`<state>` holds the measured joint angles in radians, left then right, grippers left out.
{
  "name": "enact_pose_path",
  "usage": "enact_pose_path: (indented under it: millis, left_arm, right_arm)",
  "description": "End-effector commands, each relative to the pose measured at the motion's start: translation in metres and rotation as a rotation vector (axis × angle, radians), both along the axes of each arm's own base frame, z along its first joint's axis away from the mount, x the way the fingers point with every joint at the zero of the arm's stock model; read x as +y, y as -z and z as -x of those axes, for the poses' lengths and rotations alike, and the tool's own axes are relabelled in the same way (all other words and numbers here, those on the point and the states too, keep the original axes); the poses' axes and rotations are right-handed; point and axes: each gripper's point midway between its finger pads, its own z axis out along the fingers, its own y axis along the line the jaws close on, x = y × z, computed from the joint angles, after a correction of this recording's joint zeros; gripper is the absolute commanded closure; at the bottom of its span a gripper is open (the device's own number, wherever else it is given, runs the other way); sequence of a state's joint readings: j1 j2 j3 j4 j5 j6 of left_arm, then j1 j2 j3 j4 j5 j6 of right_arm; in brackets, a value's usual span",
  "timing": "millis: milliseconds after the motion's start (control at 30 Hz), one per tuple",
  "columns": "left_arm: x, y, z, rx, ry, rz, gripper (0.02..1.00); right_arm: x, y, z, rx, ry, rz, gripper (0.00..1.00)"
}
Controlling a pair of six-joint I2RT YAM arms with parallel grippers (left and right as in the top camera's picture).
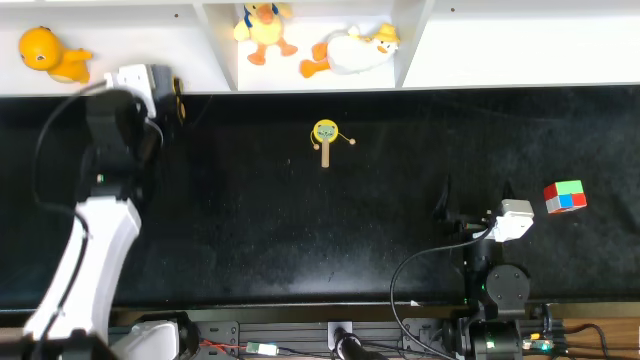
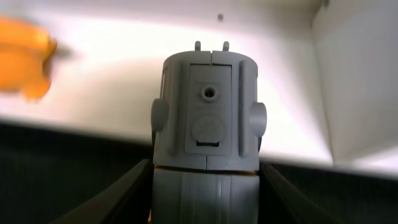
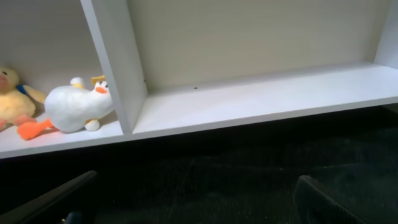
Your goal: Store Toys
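My left gripper (image 1: 150,85) is at the front edge of the white shelf's left compartment (image 1: 110,30), shut on a grey toy robot (image 2: 208,124) that stands upright between its jaws. An orange duck toy (image 1: 50,52) sits in that same compartment, to the left of the robot (image 1: 135,78). A small rattle drum (image 1: 325,135) lies on the black table near the middle. A colour cube (image 1: 565,196) lies at the right. My right gripper (image 3: 198,178) is raised over the table near its base, open, with nothing between its fingers.
The middle compartment holds a yellow duck plush (image 1: 262,28) and a white duck plush (image 1: 350,50). A white divider (image 3: 115,68) separates it from the bare right compartment (image 3: 267,93). Cables run along the table's front edge.
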<state>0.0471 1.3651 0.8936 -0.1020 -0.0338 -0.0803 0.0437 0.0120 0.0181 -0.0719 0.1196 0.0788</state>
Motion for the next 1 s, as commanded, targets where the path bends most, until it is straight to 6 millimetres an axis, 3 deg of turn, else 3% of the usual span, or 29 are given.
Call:
enact_pose_path:
  millis: [33, 233, 567, 633, 733, 767, 800, 1000]
  left_arm:
    - [-0.003, -0.022, -0.035, -0.045, 0.003, 0.022, 0.84]
    - [-0.002, -0.015, -0.066, -0.029, 0.007, 0.026, 0.838]
    - [-0.003, 0.011, -0.079, 0.013, 0.012, 0.037, 0.829]
    - [-0.005, 0.014, -0.08, 0.021, 0.018, 0.041, 0.684]
    - [-0.006, 0.016, -0.08, 0.025, 0.02, 0.041, 0.189]
    - [-0.006, 0.016, -0.08, 0.025, 0.022, 0.04, 0.066]
    - [-0.006, 0.016, -0.08, 0.025, 0.022, 0.04, 0.02]
    - [-0.005, 0.006, -0.061, 0.064, 0.016, 0.032, 0.023]
  right_arm:
    - [-0.001, 0.004, 0.0, 0.0, 0.005, -0.007, 0.005]
    - [-0.001, 0.004, 0.0, 0.0, 0.005, -0.007, 0.005]
    - [-0.001, 0.004, 0.0, 0.0, 0.005, -0.008, 0.005]
    - [-0.001, 0.004, 0.0, 0.0, 0.005, -0.008, 0.005]
    - [-0.001, 0.004, 0.0, 0.0, 0.005, -0.008, 0.005]
    - [-0.001, 0.004, 0.0, 0.0, 0.005, -0.007, 0.005]
    - [-0.001, 0.004, 0.0, 0.0, 0.005, -0.008, 0.007]
    - [-0.001, 0.004, 0.0, 0.0, 0.005, -0.008, 0.005]
